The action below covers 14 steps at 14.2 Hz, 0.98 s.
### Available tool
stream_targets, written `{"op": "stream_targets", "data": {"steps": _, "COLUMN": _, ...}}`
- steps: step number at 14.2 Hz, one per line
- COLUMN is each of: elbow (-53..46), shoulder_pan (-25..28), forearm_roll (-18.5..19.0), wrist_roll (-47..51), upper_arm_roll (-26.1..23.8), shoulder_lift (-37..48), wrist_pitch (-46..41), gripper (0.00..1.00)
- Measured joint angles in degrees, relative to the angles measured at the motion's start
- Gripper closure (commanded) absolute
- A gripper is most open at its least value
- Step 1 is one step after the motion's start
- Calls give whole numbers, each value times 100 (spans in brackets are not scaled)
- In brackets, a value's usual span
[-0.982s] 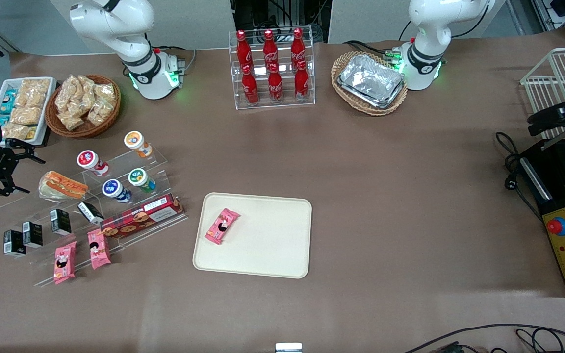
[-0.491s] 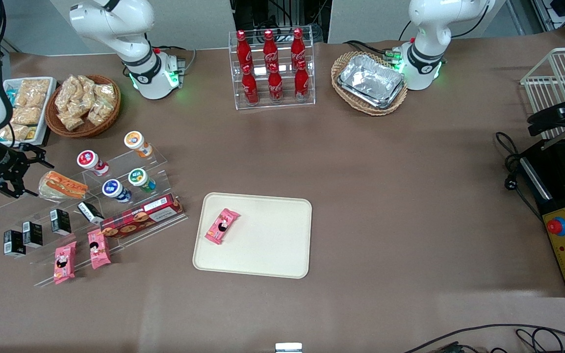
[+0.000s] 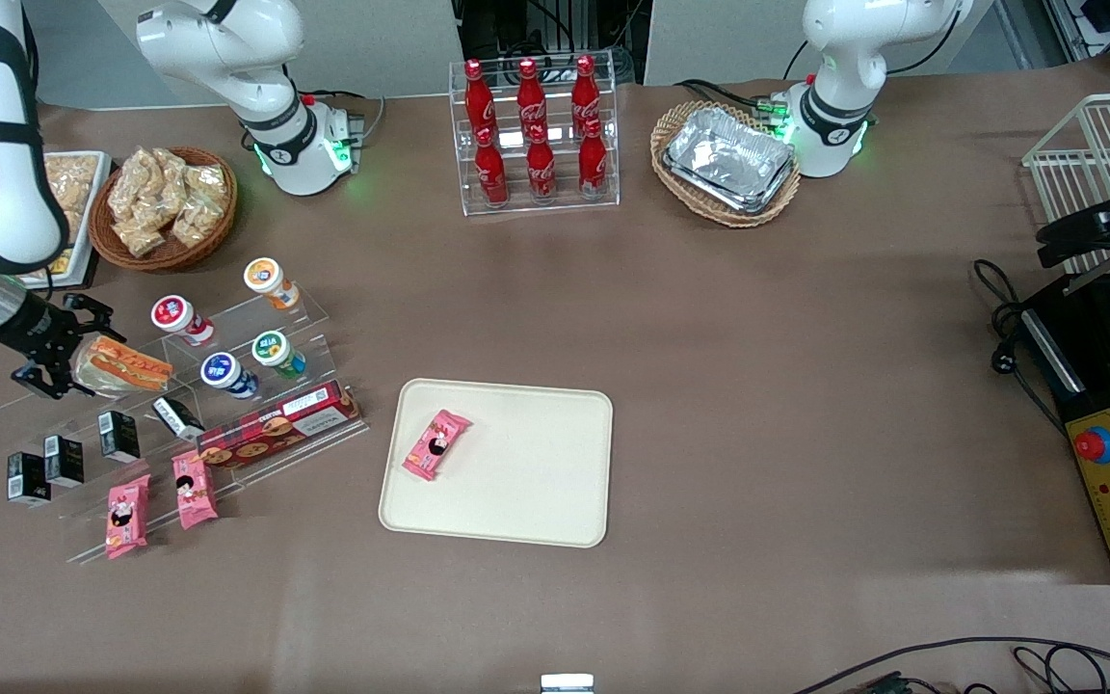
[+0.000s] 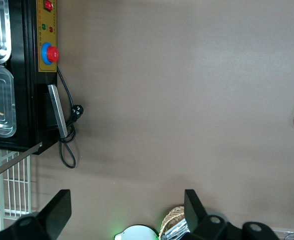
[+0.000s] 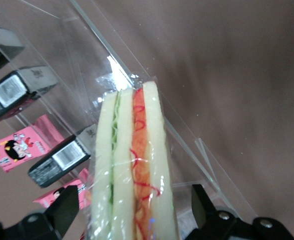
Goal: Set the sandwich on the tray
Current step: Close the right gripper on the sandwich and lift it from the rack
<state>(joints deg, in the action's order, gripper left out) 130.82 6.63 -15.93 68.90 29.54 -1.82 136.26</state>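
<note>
Front view looked steeply down over the whole table (image 3: 709, 318), right wrist view sat close above the sandwich (image 5: 132, 170), gripper (image 5: 131, 212) straddling it open, shared with the front view (image 3: 121, 364), left wrist view faced downward.

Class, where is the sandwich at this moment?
The sandwich lies on the clear stepped stand at the working arm's end, beside the blue-lidded cup, with the open gripper around its end.

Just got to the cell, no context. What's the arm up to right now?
The right arm's gripper is at the sandwich on the clear stepped rack, fingers open on either side of it and not closed. The sandwich sits on the rack, not lifted. The tray lies nearer the table's middle and holds one pink packet.
</note>
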Motion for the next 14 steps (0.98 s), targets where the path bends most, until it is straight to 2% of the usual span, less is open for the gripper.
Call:
{"op": "stream_targets", "data": {"steps": 1, "elbow": 13, "shoulder_pan": 23, "forearm_roll": 0, "wrist_roll": 0, "upper_arm_roll": -1, "shoulder_lift": -56, "wrist_pitch": 44, "gripper": 61}}
{"op": "stream_targets", "data": {"steps": 2, "elbow": 13, "shoulder_pan": 33, "forearm_roll": 0, "wrist_roll": -1, "upper_arm_roll": -1, "shoulder_lift": -95, "wrist_pitch": 61, "gripper": 82}}
{"op": "stream_targets", "data": {"steps": 4, "elbow": 13, "shoulder_pan": 33, "forearm_roll": 0, "wrist_roll": -7, "upper_arm_roll": 3, "shoulder_lift": -113, "wrist_pitch": 66, "gripper": 95}}
{"op": "stream_targets", "data": {"steps": 6, "elbow": 3, "shoulder_pan": 32, "forearm_roll": 6, "wrist_roll": -117, "upper_arm_roll": 13, "shoulder_lift": -112, "wrist_pitch": 66, "gripper": 100}}
{"op": "stream_targets", "data": {"steps": 10, "elbow": -97, "shoulder_pan": 10, "forearm_roll": 17, "wrist_roll": -508, "upper_arm_roll": 51, "shoulder_lift": -93, "wrist_pitch": -68, "gripper": 100}}
{"op": "stream_targets", "data": {"steps": 14, "elbow": -864, "shoulder_pan": -4, "forearm_roll": 262, "wrist_roll": -541, "upper_arm_roll": 199, "shoulder_lift": -23, "wrist_pitch": -1165, "gripper": 99}}
